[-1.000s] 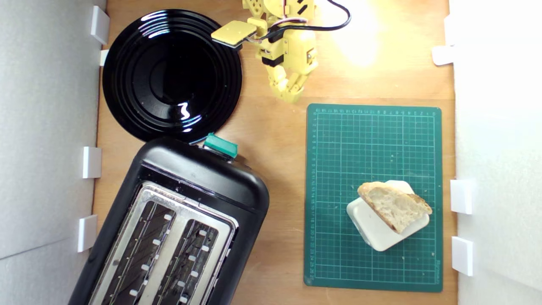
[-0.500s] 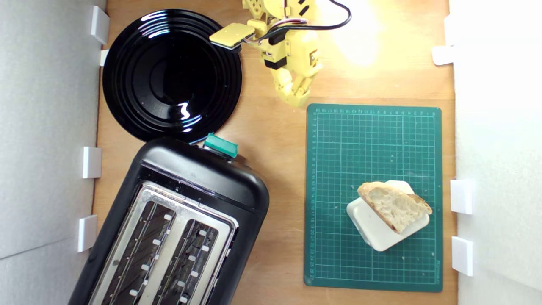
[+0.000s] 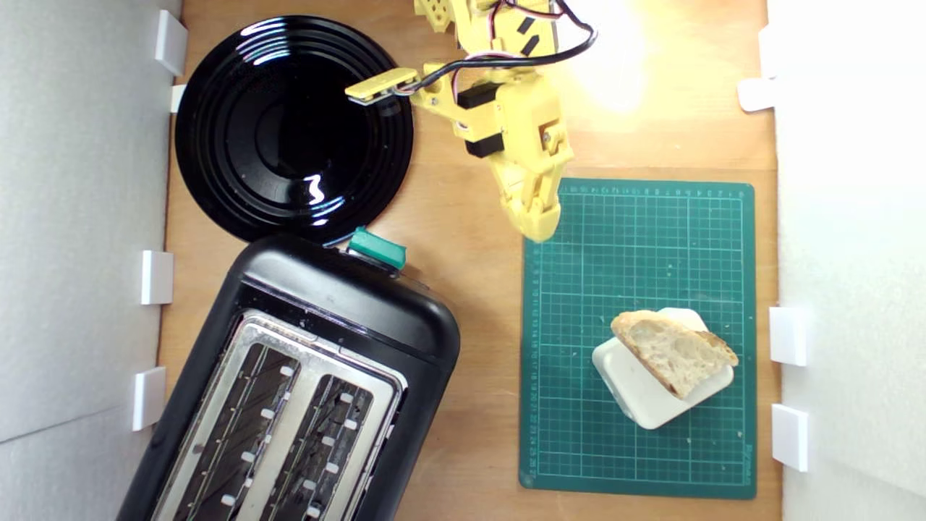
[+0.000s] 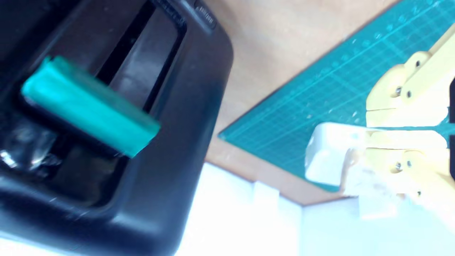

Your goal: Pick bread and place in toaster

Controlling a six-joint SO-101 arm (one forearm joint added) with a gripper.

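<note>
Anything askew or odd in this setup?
The toaster sits diagonal to the table edges, partly cut off by the exterior view. The bread lies propped on a cream block, overhanging it. Nothing spilled or damaged.

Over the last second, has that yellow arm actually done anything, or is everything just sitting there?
The yellow arm's pincer swung away from the round glossy black plate toward the wedge of rustic bread, and its tip now overlaps the corner of the green cutting mat. It has taken hold of nothing. The bread, the cream block under it and the black two-slot toaster stayed put.
</note>
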